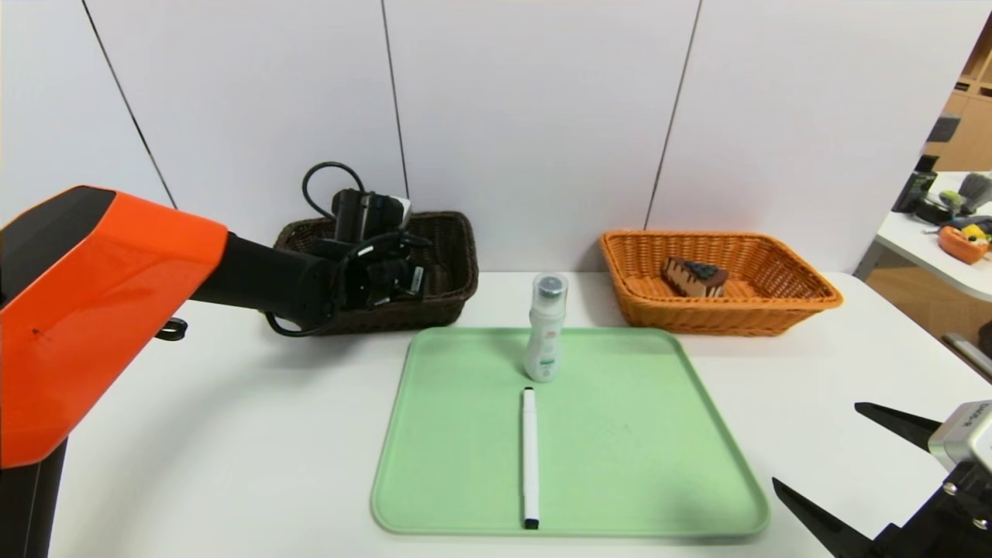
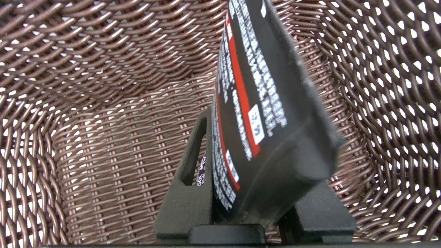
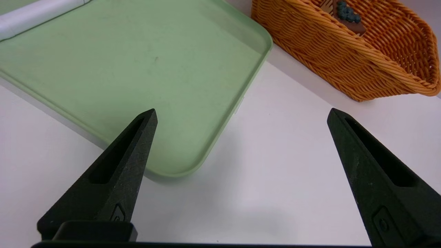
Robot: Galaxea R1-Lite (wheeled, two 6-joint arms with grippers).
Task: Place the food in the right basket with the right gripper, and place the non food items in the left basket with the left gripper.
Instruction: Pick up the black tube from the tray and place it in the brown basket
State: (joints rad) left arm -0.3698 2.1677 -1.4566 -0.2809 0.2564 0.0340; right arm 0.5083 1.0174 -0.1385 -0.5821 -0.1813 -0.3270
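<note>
My left gripper (image 1: 387,283) reaches down into the dark brown left basket (image 1: 453,256). In the left wrist view it (image 2: 262,155) is opening around a black pack with a red stripe and white print (image 2: 262,113), which tilts between the jaws above the wicker floor (image 2: 103,155). A white bottle (image 1: 545,329) stands at the back of the green tray (image 1: 620,465), and a white marker pen (image 1: 529,457) lies in front of it. A chocolate cake slice (image 1: 694,277) lies in the orange right basket (image 1: 806,298). My right gripper (image 1: 815,443) hovers open and empty over the table by the tray's near right corner.
The right wrist view shows the right gripper (image 3: 242,111) above bare white table, with the tray corner (image 3: 179,165), the orange basket (image 3: 344,58) and the cake slice (image 3: 348,15) beyond. A side table with clutter (image 1: 953,225) stands far right. A wall runs behind both baskets.
</note>
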